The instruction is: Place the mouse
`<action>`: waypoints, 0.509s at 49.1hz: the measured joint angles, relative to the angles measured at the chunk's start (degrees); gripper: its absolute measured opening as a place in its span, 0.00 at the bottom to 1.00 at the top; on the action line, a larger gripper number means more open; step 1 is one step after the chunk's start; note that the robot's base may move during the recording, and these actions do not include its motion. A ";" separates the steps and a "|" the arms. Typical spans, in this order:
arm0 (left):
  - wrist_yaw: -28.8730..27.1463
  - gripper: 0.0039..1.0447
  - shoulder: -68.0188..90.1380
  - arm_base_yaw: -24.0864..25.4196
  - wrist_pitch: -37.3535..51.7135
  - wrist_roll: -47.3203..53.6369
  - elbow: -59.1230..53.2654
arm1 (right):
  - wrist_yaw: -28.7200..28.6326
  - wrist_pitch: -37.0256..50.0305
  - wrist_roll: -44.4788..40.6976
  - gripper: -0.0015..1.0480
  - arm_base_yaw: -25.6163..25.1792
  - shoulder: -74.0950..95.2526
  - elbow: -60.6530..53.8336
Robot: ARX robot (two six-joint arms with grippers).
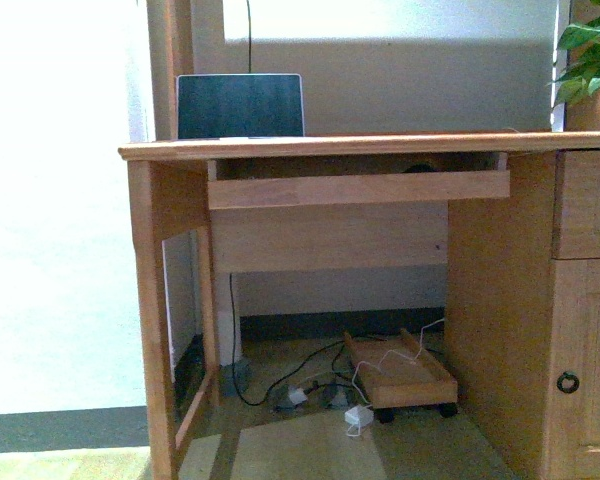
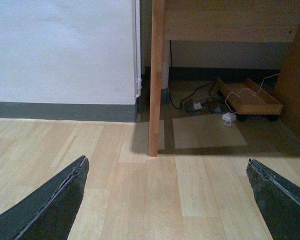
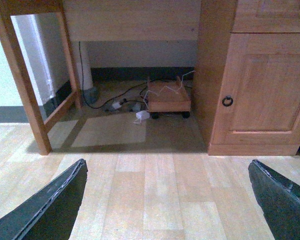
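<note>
Both arms are low, and neither shows in my front view. The left gripper (image 2: 166,161) is released, its two dark fingers (image 2: 57,202) spread wide with only bare floor (image 2: 140,200) between them. The right gripper (image 3: 166,163) is just as wide apart and holds nothing.

From the front I face a wooden desk (image 1: 330,146). A laptop (image 1: 240,106) stands open on the left part of the top, its screen dark. Under the top is a tray (image 1: 358,189). The mouse (image 1: 417,168) shows only as a small dark hump in the gap between the top and the tray's front board, toward the tray's right end. I cannot tell more of it from here, and neither wrist view shows it. It is well apart from both grippers.

A plant (image 1: 588,55) leans in at the desk's far right. Below it are a drawer (image 1: 588,204) and a cabinet door (image 3: 262,87) with a dark ring pull (image 3: 227,101).

Under the desk a low wooden trolley (image 1: 398,372) on dark wheels sits on the floor near the cabinet side. Cables (image 1: 290,378) trail beside it, and a white adapter (image 1: 358,416) lies just in front of it. In the left wrist view a desk leg (image 2: 155,80) stands near a white wall (image 2: 60,50).
</note>
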 joint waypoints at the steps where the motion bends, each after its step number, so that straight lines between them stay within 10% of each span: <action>1: 0.00 0.93 0.00 0.00 -0.02 0.00 0.00 | 0.00 0.00 0.00 0.93 0.00 0.00 0.00; 25: 0.00 0.93 0.00 0.00 -0.02 0.00 0.00 | 0.00 0.00 0.00 0.93 0.00 0.00 0.00</action>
